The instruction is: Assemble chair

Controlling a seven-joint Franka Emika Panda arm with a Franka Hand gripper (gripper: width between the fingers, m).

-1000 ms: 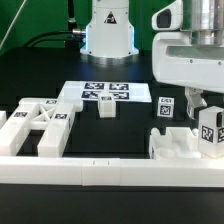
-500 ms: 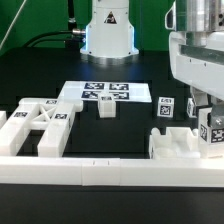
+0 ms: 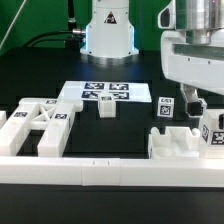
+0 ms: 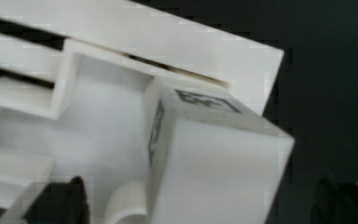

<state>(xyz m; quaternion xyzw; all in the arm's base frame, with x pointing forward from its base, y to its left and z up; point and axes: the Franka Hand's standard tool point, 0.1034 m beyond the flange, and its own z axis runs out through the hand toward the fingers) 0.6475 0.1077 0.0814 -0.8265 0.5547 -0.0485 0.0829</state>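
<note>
End effector [image 4: 202, 203] spread wide, gripping nothing. Tagged chair leg [image 3: 212, 131] stands upright between its fingers, just beside the seat block [image 3: 176, 146] at the exterior view's right. Pull straight up so you don't nudge that leg.

Your counter [image 3: 40, 85] is plain black. Every chair piece on it is white with square black-and-white tags: the open frame [image 3: 35, 128], the small block [image 3: 106, 108], the cube [image 3: 166, 106], the notched piece [image 3: 178, 146] and the upright block [image 3: 212, 130]. In the wrist view that block's tag reads as black marks on white. The marker board [image 3: 70, 92] is also white, with two rows of black-and-white tags. The border rail [image 3: 100, 172] is unmarked white. The robot base [image 3: 108, 22] is white, glowing blue at its foot. Your end effector [image 4: 197, 198] has dark fingers [image 4: 60, 197].
</note>
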